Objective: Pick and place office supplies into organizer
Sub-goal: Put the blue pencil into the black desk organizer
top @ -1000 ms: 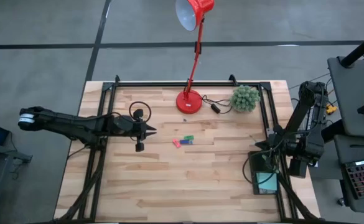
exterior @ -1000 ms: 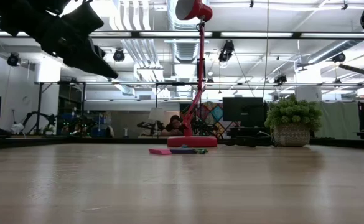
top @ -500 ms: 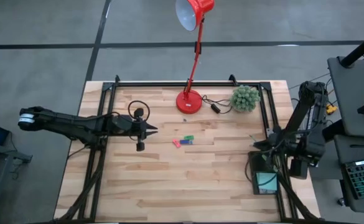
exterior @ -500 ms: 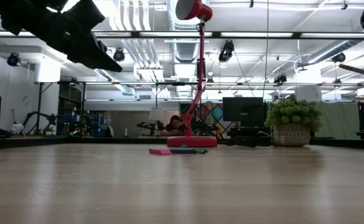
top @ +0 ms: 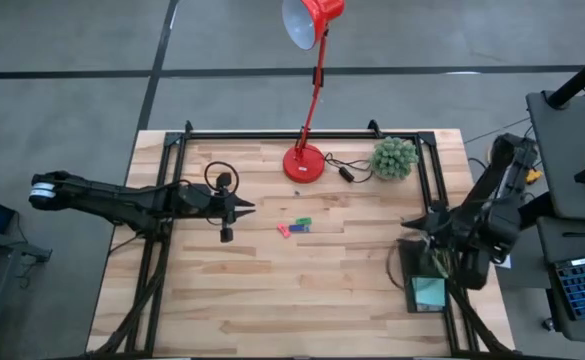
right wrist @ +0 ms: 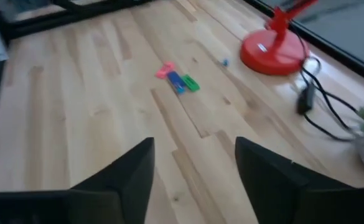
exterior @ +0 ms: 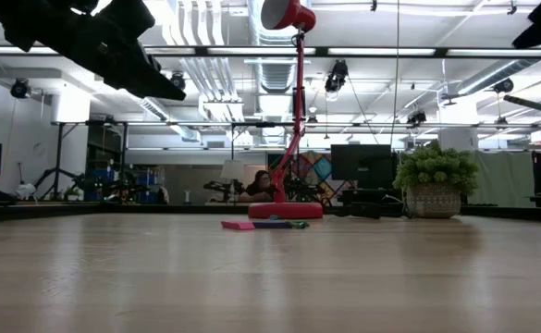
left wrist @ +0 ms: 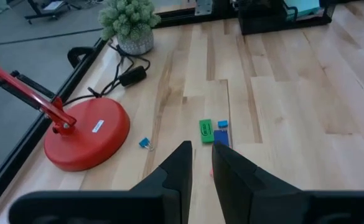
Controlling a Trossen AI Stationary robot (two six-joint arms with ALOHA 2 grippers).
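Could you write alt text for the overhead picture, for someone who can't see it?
Seen from above, a pale wooden plank table holds small pink, blue and green pieces at its middle, with a red desk lamp and a fuzzy green ball plant behind them. The left claw points toward the pieces; the right claw hangs near a dark rectangular organizer tray.

No text, brand, number or sign could be read anywhere. A small white label sat on the red lamp base (left wrist: 85,134), but its print was too small to make out. The screens in the room beyond the table and the laptop (top: 584,285) beside it showed nothing readable either.
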